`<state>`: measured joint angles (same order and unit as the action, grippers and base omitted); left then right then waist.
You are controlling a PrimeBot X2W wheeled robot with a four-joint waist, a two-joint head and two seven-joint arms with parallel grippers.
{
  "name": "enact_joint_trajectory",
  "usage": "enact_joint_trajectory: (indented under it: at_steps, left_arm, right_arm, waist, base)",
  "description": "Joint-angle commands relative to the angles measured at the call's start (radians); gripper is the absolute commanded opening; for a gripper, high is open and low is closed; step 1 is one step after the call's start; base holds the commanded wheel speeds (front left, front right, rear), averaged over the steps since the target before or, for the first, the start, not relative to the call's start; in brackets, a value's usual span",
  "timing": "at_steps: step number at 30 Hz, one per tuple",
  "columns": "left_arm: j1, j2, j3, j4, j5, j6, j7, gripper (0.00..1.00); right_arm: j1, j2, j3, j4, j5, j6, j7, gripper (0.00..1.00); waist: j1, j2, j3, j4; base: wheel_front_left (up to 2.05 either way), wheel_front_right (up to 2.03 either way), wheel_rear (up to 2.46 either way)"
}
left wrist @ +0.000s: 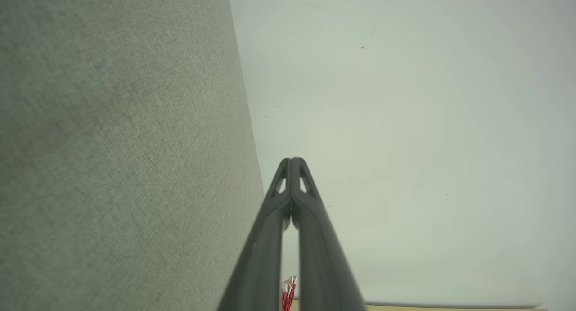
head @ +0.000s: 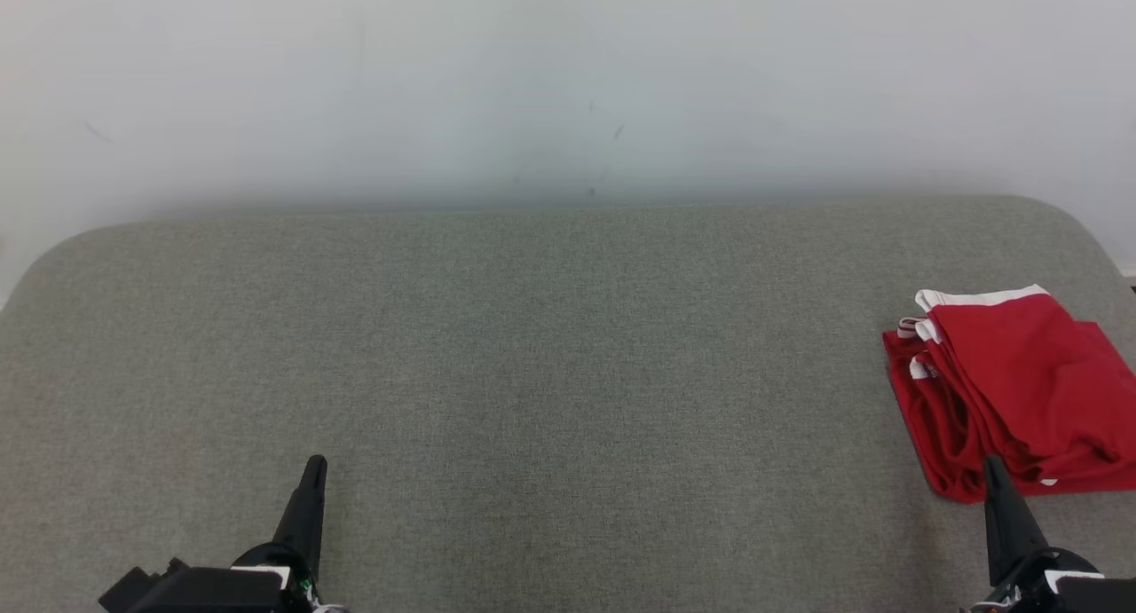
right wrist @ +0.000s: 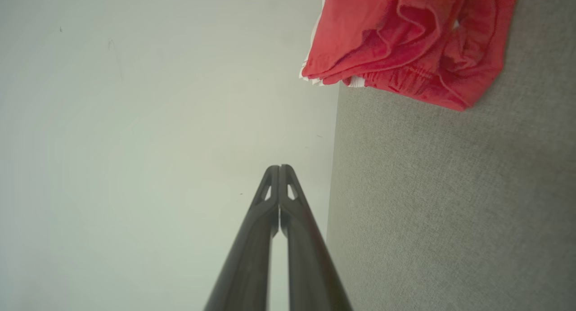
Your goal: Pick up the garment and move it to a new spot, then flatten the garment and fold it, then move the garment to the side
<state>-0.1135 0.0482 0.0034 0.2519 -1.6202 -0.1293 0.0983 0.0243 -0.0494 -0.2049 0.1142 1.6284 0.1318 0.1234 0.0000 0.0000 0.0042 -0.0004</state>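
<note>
1. The red garment (head: 1021, 391), folded with white trim, is lying at the far right side of the grey fabric surface (head: 532, 347).
2. The left gripper (head: 312, 465) is hovering at the lower left, well apart from the garment, its fingers (left wrist: 308, 212) pressing together on nothing.
3. The right gripper (head: 992, 465) is sitting just beside the garment's near edge, its fingers (right wrist: 258, 221) also pressing together, holding nothing.
</note>
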Motion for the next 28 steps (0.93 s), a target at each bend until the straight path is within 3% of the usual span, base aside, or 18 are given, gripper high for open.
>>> enact_joint_trajectory:
  at_steps: [1, 28]
  left_arm:
    - [-0.012, 0.004, 0.001, 0.003, -0.008, -0.003, -0.003, 0.00]
    - [-0.012, 0.004, 0.000, 0.003, -0.008, -0.003, -0.003, 0.00]
  right_arm:
    - [0.010, -0.002, -0.001, -0.003, 0.005, -0.002, 0.003, 0.00]
    - [0.010, -0.002, 0.000, -0.003, 0.005, -0.002, 0.002, 0.00]
  waist:
    - [0.0000, 0.0000, 0.000, 0.000]
    - [0.0000, 0.0000, 0.000, 0.000]
  base:
    - [0.00, 0.00, 0.00]
    - [0.00, 0.00, 0.00]
